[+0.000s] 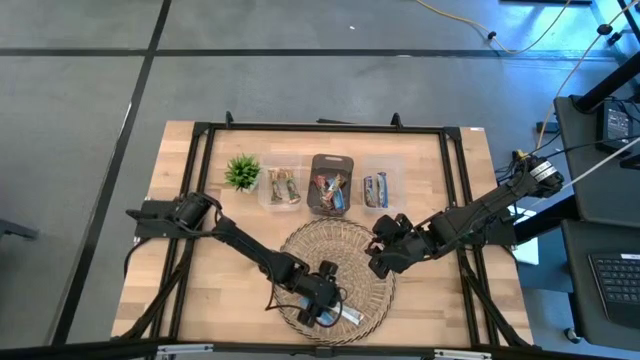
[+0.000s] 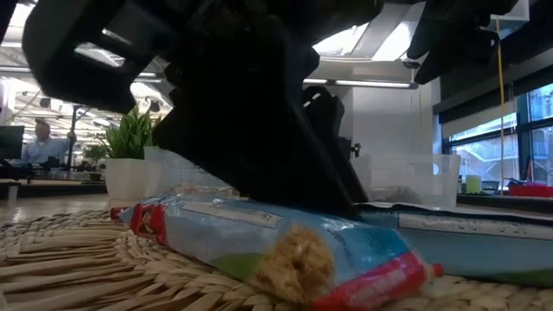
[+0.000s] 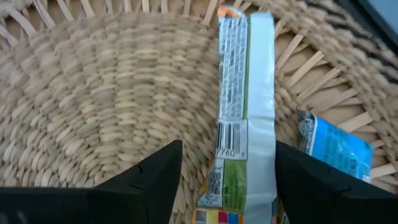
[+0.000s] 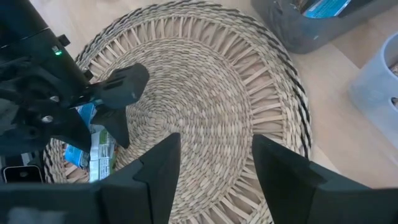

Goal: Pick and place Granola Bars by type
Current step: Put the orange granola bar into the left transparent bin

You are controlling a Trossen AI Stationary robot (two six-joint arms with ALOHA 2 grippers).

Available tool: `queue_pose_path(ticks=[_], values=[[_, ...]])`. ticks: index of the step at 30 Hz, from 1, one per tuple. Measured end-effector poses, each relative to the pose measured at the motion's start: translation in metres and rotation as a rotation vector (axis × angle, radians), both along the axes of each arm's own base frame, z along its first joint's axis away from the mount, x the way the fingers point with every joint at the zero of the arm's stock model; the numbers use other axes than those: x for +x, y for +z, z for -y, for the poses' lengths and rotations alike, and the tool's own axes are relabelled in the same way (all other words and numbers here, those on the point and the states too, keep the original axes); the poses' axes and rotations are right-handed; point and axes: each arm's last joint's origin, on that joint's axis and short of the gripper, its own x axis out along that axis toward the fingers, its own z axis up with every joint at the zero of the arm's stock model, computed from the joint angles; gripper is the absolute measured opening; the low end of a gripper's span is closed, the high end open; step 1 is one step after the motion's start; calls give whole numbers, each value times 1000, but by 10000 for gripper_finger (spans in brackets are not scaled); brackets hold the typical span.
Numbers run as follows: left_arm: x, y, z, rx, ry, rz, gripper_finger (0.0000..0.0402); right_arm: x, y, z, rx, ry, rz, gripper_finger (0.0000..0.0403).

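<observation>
Your left gripper point(image 3: 227, 180) hangs part open over the woven mat point(image 1: 300, 245), fingers straddling a green-and-white granola bar point(image 3: 244, 112); a blue bar point(image 3: 339, 152) lies just beside. Rightward, your right gripper point(image 4: 214, 174) hovers above the mat's edge, also part open.

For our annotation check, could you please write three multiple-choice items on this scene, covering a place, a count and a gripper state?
1. Where is the left gripper?
A. over the woven mat
B. over the potted plant
C. off the table

2. How many bins stand in the row beside the plant?
A. one
B. three
C. five

3. How is the left gripper around the granola bar?
A. shut on it
B. open, fingers either side
C. far from it

Answers:
1 A, the high view shows it at the mat's near edge.
2 B, two clear bins flank a dark one.
3 B, the left wrist view shows gaps.
</observation>
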Motion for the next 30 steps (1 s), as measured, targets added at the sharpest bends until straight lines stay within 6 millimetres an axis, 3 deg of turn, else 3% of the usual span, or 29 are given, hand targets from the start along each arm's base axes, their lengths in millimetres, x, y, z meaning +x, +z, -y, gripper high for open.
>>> queue_pose_path(ticks=[7,19,30], values=[[-1,-1,0,-17,-18,-24,202,0,0,0,0,0,0,201],[1,0,-4,-29,-17,-27,108,0,0,0,-5,6,-1,201],[1,40,-34,-40,44,-8,107,-1,-1,0,5,21,-18,201]])
